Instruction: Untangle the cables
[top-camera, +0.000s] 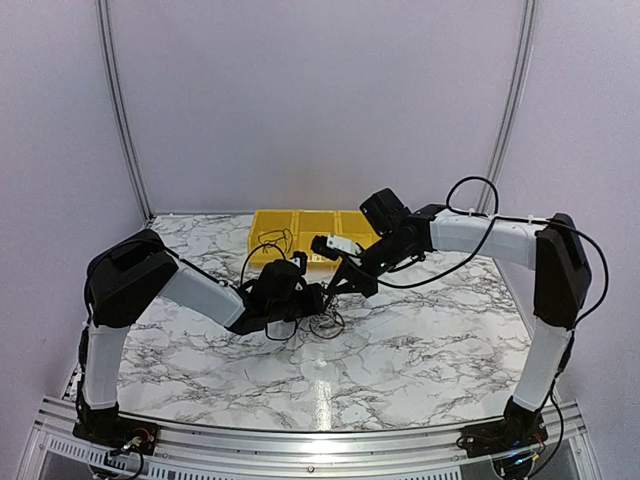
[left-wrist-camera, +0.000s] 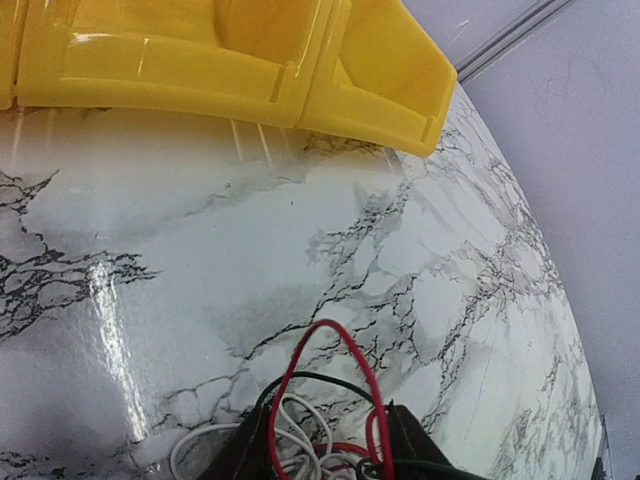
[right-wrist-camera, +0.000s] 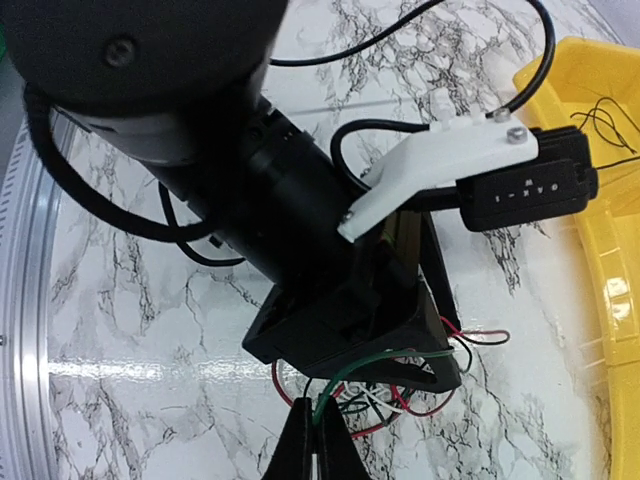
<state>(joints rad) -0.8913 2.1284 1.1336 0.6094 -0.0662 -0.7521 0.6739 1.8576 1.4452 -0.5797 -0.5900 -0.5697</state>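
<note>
The cables (top-camera: 325, 322) are a small tangle of thin red, white, green and black wires on the marble table, between the two grippers. My left gripper (top-camera: 308, 297) sits over the tangle. In the left wrist view its jaws stand a little apart around the bunch (left-wrist-camera: 320, 445), with a red loop (left-wrist-camera: 335, 332) and white wires (left-wrist-camera: 300, 420) poking out in front. My right gripper (right-wrist-camera: 320, 445) is shut on one green wire (right-wrist-camera: 372, 364), which runs up over the left gripper (right-wrist-camera: 440, 365) into the tangle (right-wrist-camera: 400, 400). It also shows in the top view (top-camera: 350, 283).
A yellow compartment tray (top-camera: 300, 222) stands at the back of the table, just behind both grippers, with thin black wires (top-camera: 275, 240) in its left bin. It also shows in the left wrist view (left-wrist-camera: 200, 70) and the right wrist view (right-wrist-camera: 600, 200). The grippers are very close together.
</note>
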